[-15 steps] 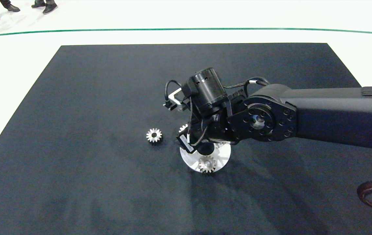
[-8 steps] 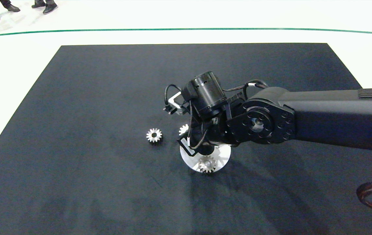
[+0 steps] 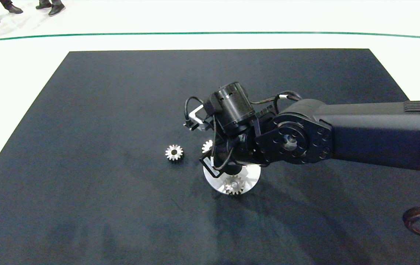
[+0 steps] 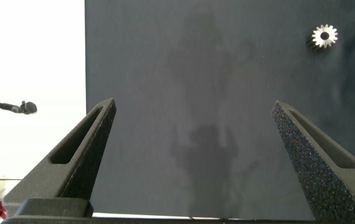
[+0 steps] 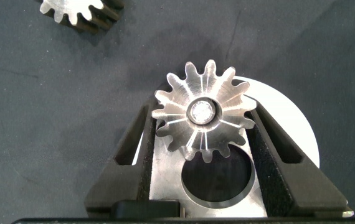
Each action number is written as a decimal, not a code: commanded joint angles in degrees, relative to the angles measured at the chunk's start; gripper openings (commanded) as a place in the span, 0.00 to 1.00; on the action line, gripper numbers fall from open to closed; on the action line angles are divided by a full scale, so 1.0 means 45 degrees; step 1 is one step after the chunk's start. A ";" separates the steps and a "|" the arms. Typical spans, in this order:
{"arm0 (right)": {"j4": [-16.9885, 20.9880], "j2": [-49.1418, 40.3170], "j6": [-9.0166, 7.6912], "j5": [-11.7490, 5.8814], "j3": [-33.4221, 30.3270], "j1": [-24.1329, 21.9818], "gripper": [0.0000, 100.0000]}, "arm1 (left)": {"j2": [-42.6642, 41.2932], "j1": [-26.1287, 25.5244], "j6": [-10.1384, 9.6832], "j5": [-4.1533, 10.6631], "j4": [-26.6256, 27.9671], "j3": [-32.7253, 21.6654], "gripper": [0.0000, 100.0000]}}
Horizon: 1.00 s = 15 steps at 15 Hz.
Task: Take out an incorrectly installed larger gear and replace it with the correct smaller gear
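The larger gear (image 5: 203,112), silvery with long pointed teeth, sits on a peg of a round silvery plate (image 5: 293,130). My right gripper (image 5: 203,111) is open, with one finger close on each side of the gear's teeth. In the head view this gear peeks out beside the right wrist. A smaller gear (image 3: 234,185) sits on the plate's near edge. Another smaller gear (image 3: 174,152) lies loose on the mat to the left. My left gripper (image 4: 193,102) hangs open over bare mat.
A black mat (image 3: 121,92) covers the work surface, with white floor beyond its edges. A person's shoes (image 3: 49,7) show at the far left corner. A brown cable loop (image 3: 418,221) lies at the right. The plate has a round hole (image 5: 218,180) near the gear.
The right arm has come down and slightly nearer over the plate, bringing its fingers around the larger gear. The loose gears have not moved.
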 commanded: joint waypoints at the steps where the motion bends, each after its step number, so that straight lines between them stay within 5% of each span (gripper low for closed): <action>1: 0.0016 0.0013 0.0013 -0.0048 0.0142 0.0004 0.41 | -0.0002 0.0005 0.0008 -0.0006 0.0062 0.0003 1.00; 5: -0.0863 -0.0026 -0.0007 -0.0048 0.0650 0.0102 0.34 | -0.0002 0.0005 0.0008 0.0013 0.0062 0.0003 1.00; 15: -0.0921 -0.0221 0.0013 -0.0243 0.0669 0.0375 0.14 | -0.0021 0.0005 0.0008 0.0013 0.0062 0.0003 1.00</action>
